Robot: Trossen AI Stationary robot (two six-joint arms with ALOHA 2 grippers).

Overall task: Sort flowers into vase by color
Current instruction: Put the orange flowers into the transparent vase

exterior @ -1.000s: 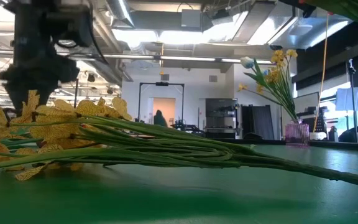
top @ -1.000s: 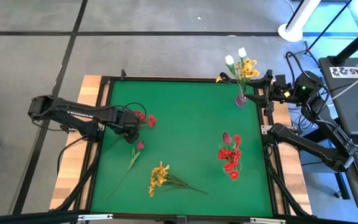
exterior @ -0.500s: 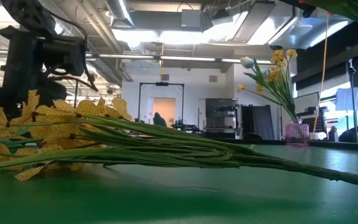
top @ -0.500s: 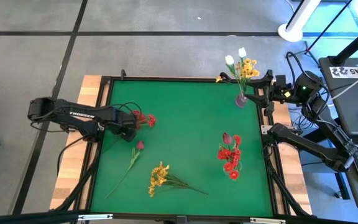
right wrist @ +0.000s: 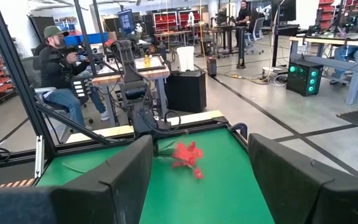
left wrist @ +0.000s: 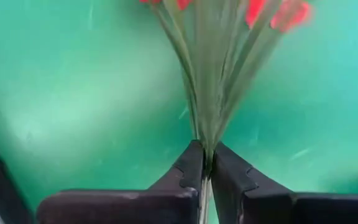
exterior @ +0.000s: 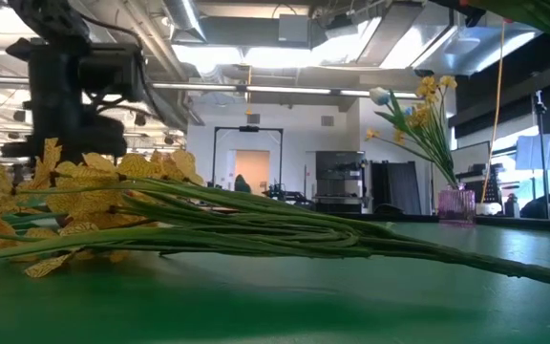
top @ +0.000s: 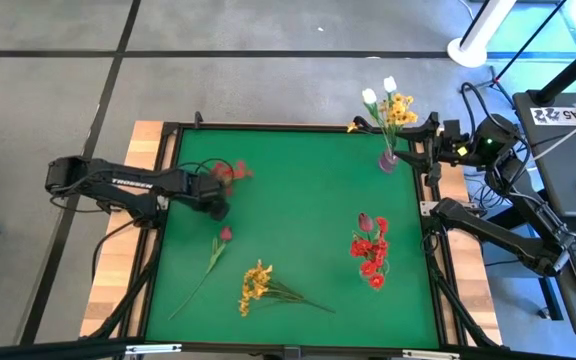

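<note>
My left gripper (top: 218, 200) is shut on a red cluster flower (top: 233, 172) near the table's left edge; its blurred heads (left wrist: 272, 9) fan out beyond the fingers. A dark pink bud flower (top: 223, 234) and a yellow spray (top: 256, 285) lie flat on the green table. Red flowers stand in a vase (top: 370, 250) at the right. White tulips and yellow sprays stand in a pink vase (top: 388, 160) at the far right. My right gripper (right wrist: 201, 186) waits open and level, raised at the table's right edge (top: 423, 150), with nothing between its fingers. My left gripper pinches the red cluster's bundle of thin green stems (left wrist: 204, 146) between its two fingertips, a short way below the heads. The fingers come from above, pointing steeply down. The stems spread out from the pinch toward the heads. Whether the heads are clear of the table I cannot tell.
The yellow spray's stems (exterior: 285, 225) stretch across the front of the low view, with the left arm (exterior: 74, 86) behind them. A black frame (top: 163, 200) rims the table. A seated person (right wrist: 61, 74) shows in the room beyond the left side.
My left gripper has shifted a little toward the table's right and far edges. The red cluster lay still before. Its heads have now swung toward the far edge and show blurred.
</note>
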